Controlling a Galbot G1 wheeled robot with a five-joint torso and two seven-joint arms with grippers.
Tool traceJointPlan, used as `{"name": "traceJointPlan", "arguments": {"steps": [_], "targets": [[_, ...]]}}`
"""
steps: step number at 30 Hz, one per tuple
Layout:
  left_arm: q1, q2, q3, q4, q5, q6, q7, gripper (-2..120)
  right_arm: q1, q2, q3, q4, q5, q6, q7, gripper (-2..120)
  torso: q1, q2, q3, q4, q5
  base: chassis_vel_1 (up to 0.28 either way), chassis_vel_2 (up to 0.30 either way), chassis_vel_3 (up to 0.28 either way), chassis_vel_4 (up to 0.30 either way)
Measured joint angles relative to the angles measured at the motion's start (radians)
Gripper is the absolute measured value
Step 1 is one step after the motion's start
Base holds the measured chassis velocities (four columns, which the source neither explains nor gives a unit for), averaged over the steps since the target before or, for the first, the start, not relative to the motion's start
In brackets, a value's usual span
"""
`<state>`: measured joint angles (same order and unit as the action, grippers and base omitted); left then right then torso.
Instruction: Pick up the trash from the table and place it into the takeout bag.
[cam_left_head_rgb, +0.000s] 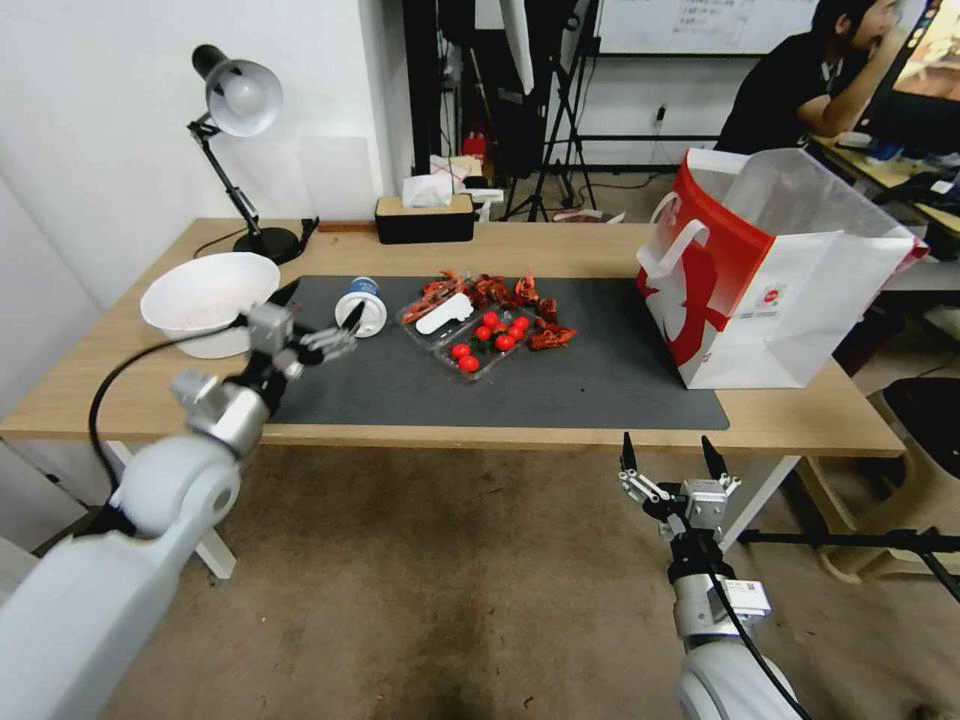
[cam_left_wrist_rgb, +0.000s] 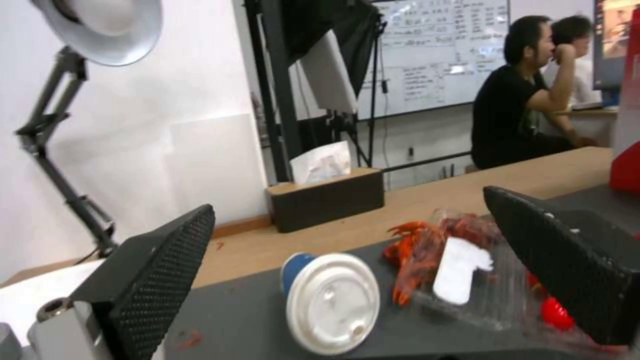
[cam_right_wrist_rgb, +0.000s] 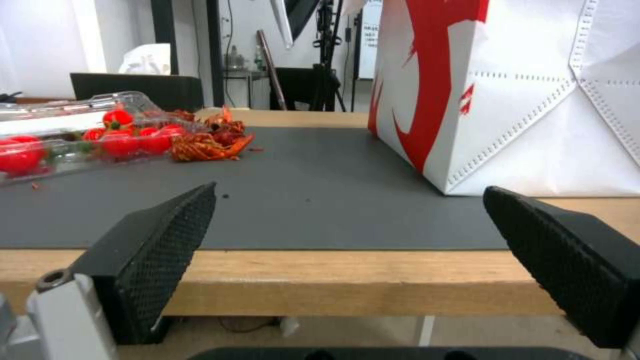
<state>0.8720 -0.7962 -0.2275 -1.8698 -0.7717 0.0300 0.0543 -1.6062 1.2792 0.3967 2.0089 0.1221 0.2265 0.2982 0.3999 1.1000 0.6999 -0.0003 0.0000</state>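
Here the left pincer (cam_left_head_rgb: 318, 325), jaws apart, hovers at the blue cup (cam_left_head_rgb: 362, 305), which lies on its side at the mat's nine o'clock end on the counter (cam_left_head_rgb: 560, 245). It looks light and crushable; grip gently across the body, not the slick white lid.

The table (cam_left_head_rgb: 560, 250) is seen as light wood with a smooth, faintly grained top, overlaid by a matt dark grey mat (cam_left_head_rgb: 600, 380). The takeout bag (cam_left_head_rgb: 790, 310) is made of stiff, creased paper with perforated fold lines, white and red. The tub (cam_left_head_rgb: 470, 335) is formed of clear, glossy, crinkled plastic. A smooth white plastic lid is fitted on the blue cup (cam_left_head_rgb: 362, 305). The bowl (cam_left_head_rgb: 205, 295) is finished in matt off-white. Black, knobbly-textured pads (cam_left_wrist_rgb: 160, 280) are carried by the left gripper (cam_left_head_rgb: 318, 318) and the right gripper (cam_left_head_rgb: 665, 460), on brushed metal mounts.
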Motion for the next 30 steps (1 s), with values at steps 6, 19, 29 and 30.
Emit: {"name": "traceJointPlan", "arguments": {"steps": [6,19,29,30], "targets": [[0.193,-0.044,-0.141,-0.059,0.124,-0.02,-0.028,100,0.0,0.003,0.0,0.0,-0.003,0.004,-0.001,100,0.0,0.0,0.0,-0.0005,0.0001,0.0,0.0,0.0,0.0],[0.609,-0.201,-0.393,-0.156,0.315,-0.136,-0.052,100,-0.002,0.008,-0.009,-0.007,-0.006,0.007,-0.002,100,0.0,0.0,0.0,0.0004,-0.0001,0.0,0.0,0.0,0.0],[0.765,-0.285,-0.418,-0.128,0.388,-0.254,-0.073,100,-0.004,0.006,-0.007,-0.005,-0.005,0.008,-0.001,100,0.0,0.0,0.0,0.0003,0.0,0.0,0.0,0.0,0.0],[0.765,-0.285,-0.418,-0.128,0.388,-0.254,-0.073,100,-0.004,0.006,-0.007,-0.005,-0.005,0.008,-0.001,100,0.0,0.0,0.0,0.0003,0.0,0.0,0.0,0.0,0.0]]}}
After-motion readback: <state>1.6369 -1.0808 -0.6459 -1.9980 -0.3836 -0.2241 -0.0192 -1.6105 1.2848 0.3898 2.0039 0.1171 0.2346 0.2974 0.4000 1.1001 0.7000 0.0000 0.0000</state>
